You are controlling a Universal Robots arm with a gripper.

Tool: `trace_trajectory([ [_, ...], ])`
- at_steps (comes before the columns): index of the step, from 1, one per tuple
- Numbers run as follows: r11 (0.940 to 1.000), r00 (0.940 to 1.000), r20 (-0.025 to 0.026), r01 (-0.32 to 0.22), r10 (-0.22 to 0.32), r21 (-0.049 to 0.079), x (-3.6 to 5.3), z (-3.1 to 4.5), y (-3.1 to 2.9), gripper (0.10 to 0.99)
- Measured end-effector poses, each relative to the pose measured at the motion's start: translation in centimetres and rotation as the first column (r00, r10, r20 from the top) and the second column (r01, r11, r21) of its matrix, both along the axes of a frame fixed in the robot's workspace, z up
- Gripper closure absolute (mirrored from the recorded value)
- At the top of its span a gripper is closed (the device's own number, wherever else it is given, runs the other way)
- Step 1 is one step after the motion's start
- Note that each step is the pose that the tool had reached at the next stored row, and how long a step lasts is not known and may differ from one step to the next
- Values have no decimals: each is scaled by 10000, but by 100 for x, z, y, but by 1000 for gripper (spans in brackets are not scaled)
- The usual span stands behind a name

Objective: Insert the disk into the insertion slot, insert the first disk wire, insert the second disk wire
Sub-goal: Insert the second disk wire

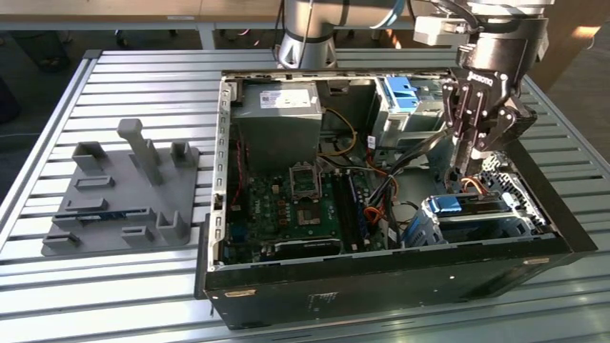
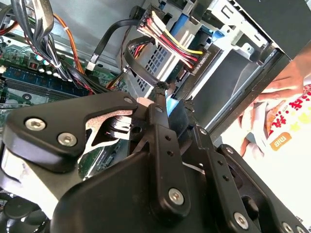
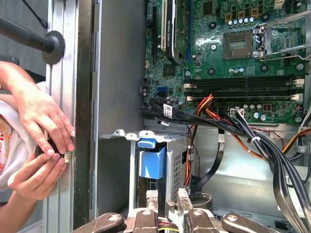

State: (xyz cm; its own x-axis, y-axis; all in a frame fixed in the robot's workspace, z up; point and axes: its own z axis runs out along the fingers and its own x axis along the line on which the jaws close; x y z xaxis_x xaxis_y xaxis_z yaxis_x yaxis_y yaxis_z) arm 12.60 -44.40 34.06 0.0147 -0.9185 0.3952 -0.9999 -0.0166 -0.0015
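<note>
The disk point(image 1: 465, 207), silver with a light-blue frame, lies in the insertion slot point(image 1: 522, 214), a perforated metal cage at the case's corner on the exterior view's right. Its blue frame point(image 3: 152, 162) shows inside the cage point(image 3: 177, 145) in the first wrist view. My gripper point(image 1: 469, 163) hangs just above it, fingers nearly together. A disk wire with yellow, red and black strands point(image 3: 165, 224) runs between them. Its black connector point(image 2: 197, 60) sits just past my gripper point(image 2: 174, 95) by the cage wall point(image 2: 233, 63). I cannot tell whether it is plugged in.
The open case holds a green motherboard point(image 1: 305, 200), a grey power supply point(image 1: 276, 107), a taller cage with blue-fronted drives point(image 1: 405, 96) and loose black and orange cables point(image 3: 272, 145). A person's hands point(image 3: 41, 141) rest outside the case wall. A grey fixture point(image 1: 124, 193) stands on the slatted table.
</note>
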Motion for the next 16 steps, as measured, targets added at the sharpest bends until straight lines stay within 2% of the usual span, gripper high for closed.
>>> trace_trajectory([
  [6, 9999, 10000, -5, -1, 0, -102, 5, -21, 1, 788],
  [13, 9999, 10000, -6, 0, -1, -104, 14, -45, 16, 788],
  [15, 9999, 10000, -6, 0, -1, -106, 14, -47, 19, 800],
  [16, 9999, 10000, -7, 1, -1, -109, 14, -47, 19, 867],
])
